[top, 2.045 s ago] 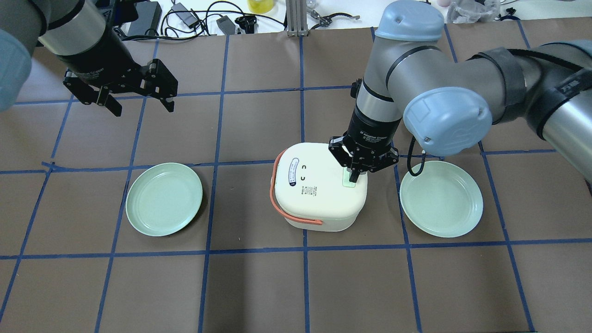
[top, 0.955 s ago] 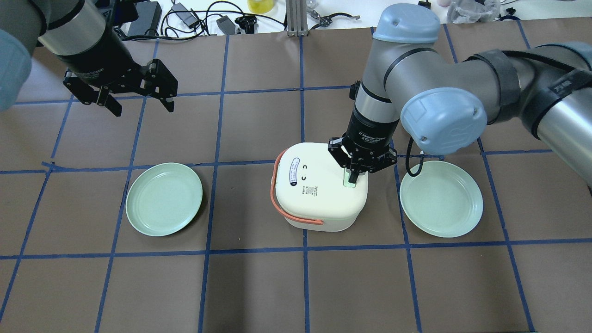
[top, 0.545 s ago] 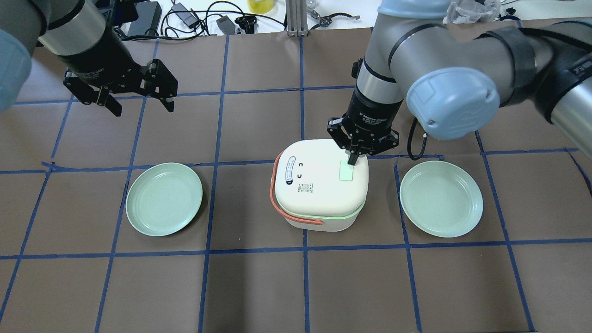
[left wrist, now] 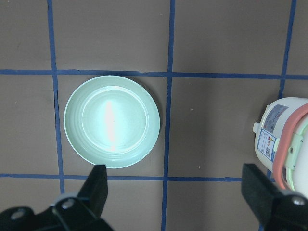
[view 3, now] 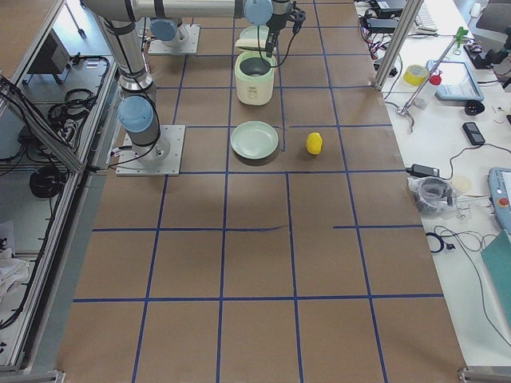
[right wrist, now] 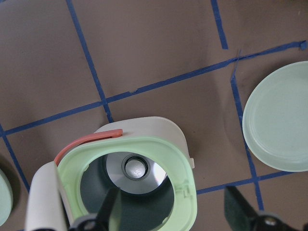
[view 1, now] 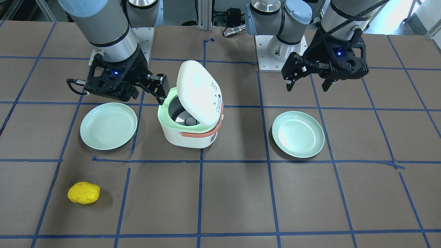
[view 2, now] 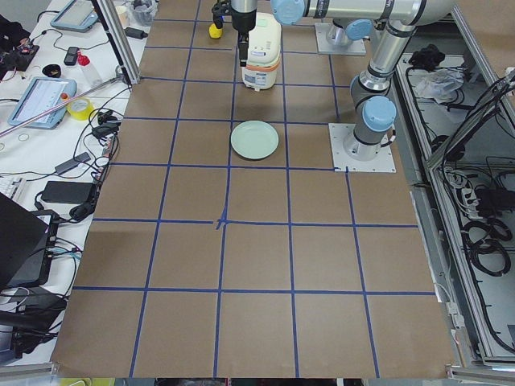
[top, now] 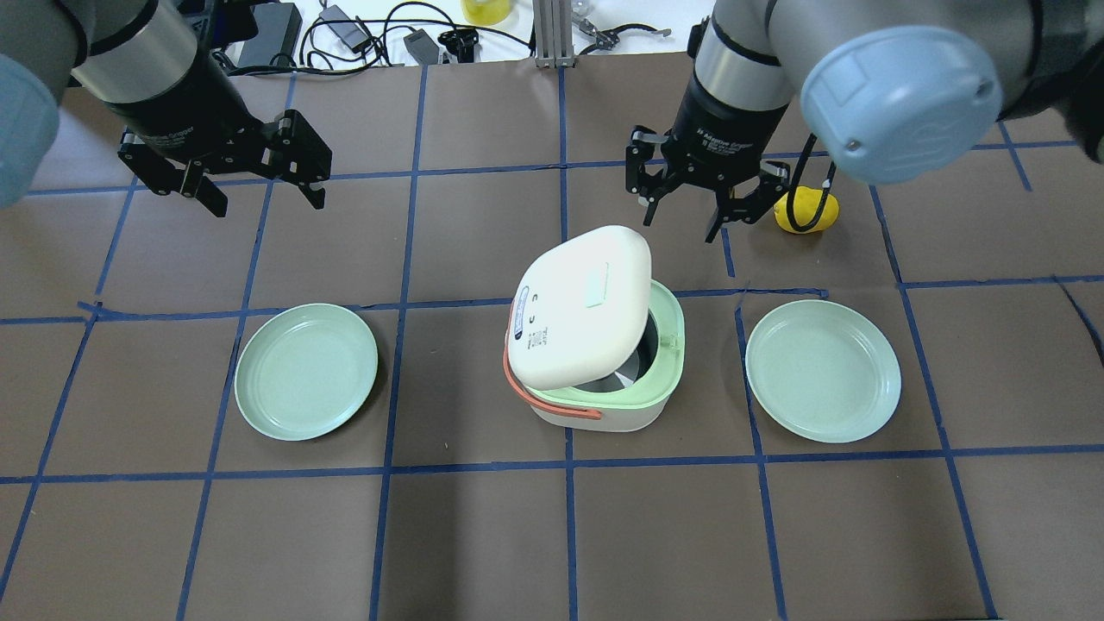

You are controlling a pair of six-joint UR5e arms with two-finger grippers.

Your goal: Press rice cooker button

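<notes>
The white rice cooker [top: 604,412] stands mid-table with its hinged lid [top: 580,306] tilted up and open. The pale green rim and grey inner pot [right wrist: 137,178] show under it. The pale green button [top: 601,286] sits on the raised lid. The salmon-orange handle band [view 1: 201,134] wraps the body. My right gripper [top: 681,226] is open and empty, raised just beyond the cooker and apart from it. My left gripper [top: 266,203] is open and empty, high at the far left, with the cooker's edge [left wrist: 288,149] at the right of its wrist view.
A pale green plate [top: 306,371] lies left of the cooker and another [top: 824,371] lies right of it. A yellow lumpy object [top: 806,211] lies beyond the right plate, beside my right gripper. Cables and tools lie along the table's far edge.
My right gripper was shut, with its tips down on the lid's green button. It has lifted away toward the far side and opened. The lid has sprung open. The left arm has not moved.
</notes>
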